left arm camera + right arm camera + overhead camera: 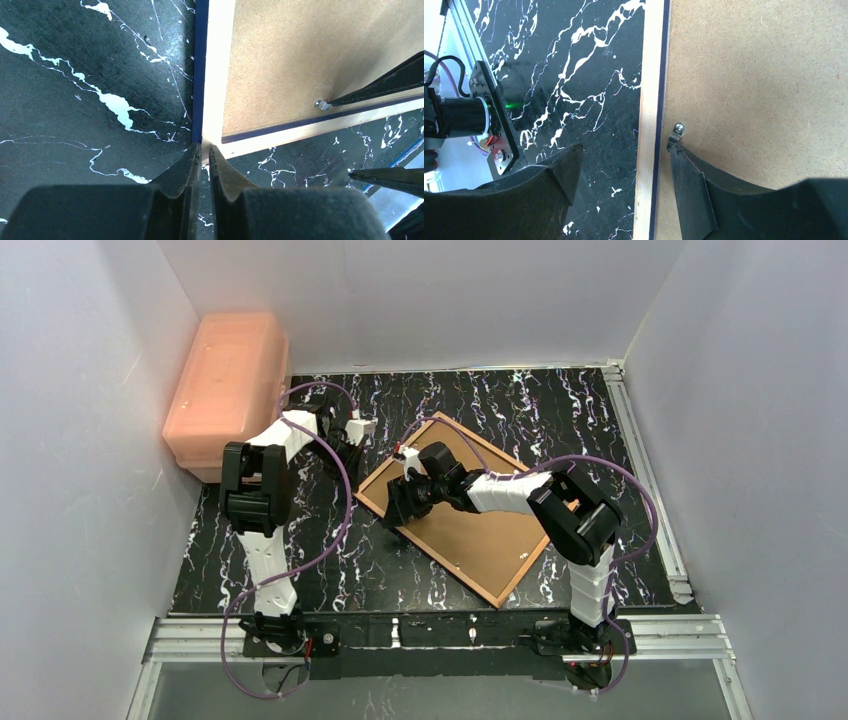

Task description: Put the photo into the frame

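The frame (455, 575) lies face down and turned diagonally on the black marbled table, its light wood rear edge (216, 75) and navy border showing. A brown backing board (480, 540) fills it. The photo is hidden. My left gripper (204, 147) is shut, its tips at the frame's near-left corner (358, 497) with nothing seen between them. My right gripper (624, 149) is open and straddles the frame's wood edge (650, 100). One finger is over the table. The other is over the backing board, its tip touching a small metal tab (676, 132).
A pale orange plastic box (228, 380) stands at the back left against the wall. Aluminium rails run along the right side (650, 470) and the near edge. White walls close in the table on three sides.
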Motion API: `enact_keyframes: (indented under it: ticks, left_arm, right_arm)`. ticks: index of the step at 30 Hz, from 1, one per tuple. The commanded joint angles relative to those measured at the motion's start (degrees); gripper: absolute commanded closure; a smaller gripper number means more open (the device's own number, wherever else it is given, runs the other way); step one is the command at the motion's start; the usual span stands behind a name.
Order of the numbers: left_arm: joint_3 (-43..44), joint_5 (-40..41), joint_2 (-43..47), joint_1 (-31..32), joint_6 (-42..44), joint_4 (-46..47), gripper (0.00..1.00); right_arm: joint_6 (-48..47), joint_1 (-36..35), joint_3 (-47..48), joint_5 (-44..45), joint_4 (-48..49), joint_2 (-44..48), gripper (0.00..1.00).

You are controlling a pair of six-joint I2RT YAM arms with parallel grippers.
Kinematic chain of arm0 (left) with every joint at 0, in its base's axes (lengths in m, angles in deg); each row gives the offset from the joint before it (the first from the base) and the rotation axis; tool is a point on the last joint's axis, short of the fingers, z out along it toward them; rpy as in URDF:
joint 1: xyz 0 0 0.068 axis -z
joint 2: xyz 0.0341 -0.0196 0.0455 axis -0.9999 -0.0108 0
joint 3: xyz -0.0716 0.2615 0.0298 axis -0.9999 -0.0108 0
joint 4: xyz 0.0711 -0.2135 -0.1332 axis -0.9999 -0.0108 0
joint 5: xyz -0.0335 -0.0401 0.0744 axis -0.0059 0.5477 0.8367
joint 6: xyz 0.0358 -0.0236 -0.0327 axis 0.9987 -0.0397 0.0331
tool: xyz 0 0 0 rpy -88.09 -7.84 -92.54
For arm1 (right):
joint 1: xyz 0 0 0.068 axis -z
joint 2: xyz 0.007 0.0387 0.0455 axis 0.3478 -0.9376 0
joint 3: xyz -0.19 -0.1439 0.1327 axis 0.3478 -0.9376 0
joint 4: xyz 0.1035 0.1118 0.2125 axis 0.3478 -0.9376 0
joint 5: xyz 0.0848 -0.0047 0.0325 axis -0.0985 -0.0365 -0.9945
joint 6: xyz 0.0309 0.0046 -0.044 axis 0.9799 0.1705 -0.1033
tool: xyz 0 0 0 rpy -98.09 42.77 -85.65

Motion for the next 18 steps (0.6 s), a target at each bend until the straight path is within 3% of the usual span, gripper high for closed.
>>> enact_keyframes:
  ticks: [1,18]
  left_arm:
    - [-1.9,1.8,0.0,1.3,1.2,-3.4,0.92]
    - [-2.0,1.9,-0.1,2.1,2.3,-3.8,0.92]
  right_arm:
    - [-0.4,-1.0,-2.0,-0.3,-6.6,-0.4,0.27]
    - [3.0,-1.0,-3.9,-2.0,-2.2,-2.3,0.27]
